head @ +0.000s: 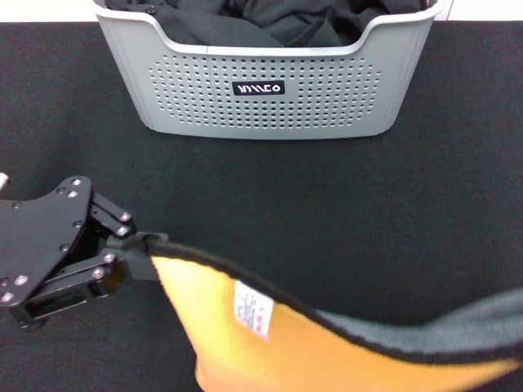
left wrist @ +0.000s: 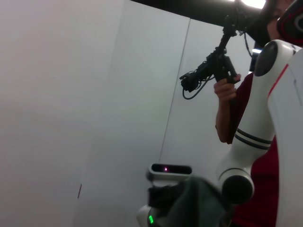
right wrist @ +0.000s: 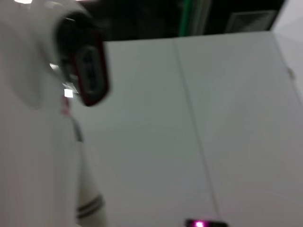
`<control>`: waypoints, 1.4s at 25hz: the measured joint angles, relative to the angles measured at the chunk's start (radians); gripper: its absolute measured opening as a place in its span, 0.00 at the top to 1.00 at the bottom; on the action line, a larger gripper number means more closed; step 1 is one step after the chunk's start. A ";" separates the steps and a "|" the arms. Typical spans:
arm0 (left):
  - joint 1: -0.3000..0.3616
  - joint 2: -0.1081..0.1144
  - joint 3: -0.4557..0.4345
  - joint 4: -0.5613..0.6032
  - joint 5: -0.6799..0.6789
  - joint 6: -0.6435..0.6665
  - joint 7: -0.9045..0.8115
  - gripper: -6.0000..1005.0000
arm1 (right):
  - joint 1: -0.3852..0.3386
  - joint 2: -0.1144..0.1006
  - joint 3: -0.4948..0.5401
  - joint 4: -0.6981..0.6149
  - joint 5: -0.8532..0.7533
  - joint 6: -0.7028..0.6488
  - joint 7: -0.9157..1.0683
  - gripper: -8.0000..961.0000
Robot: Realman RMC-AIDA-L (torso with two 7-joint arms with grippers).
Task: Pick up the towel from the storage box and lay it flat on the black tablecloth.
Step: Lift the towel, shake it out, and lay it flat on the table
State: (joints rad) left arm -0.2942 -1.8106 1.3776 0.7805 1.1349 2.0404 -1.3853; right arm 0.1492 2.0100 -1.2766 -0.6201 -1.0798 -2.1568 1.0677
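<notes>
The towel [head: 270,351] is orange on one side and grey on the other, with black edging and a white label [head: 251,310]. It hangs spread out above the black tablecloth [head: 327,204] at the near edge of the head view. My left gripper [head: 147,245] is shut on the towel's left corner. The towel's right end runs out of the head view, and my right gripper is out of view. A grey fold of the towel also shows in the left wrist view [left wrist: 194,203]. The storage box [head: 188,98] stands at the far middle, apart from the towel.
Smooth black fabric with folds [head: 270,20] fills the storage box. The tablecloth spreads wide between the box and the towel. The left wrist view shows a white wall, my own body [left wrist: 255,132] and a person holding a camera [left wrist: 213,68].
</notes>
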 joint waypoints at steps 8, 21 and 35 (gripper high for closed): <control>-0.043 0.002 -0.089 -0.090 0.106 -0.007 -0.016 0.96 | -0.011 -0.001 -0.098 0.038 0.065 0.139 0.016 0.95; -0.130 -0.080 -0.454 -0.154 0.591 -0.214 -0.084 0.96 | 0.178 0.007 -0.151 0.104 0.030 0.601 0.056 0.95; -0.275 -0.085 -0.458 -0.151 0.803 -0.560 -0.269 0.95 | 0.297 0.002 -0.140 0.134 0.029 0.966 0.093 0.95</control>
State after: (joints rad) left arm -0.5692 -1.8953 0.9200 0.6296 1.9377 1.4800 -1.6539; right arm 0.4465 2.0120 -1.4168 -0.4864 -1.0508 -1.1911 1.1605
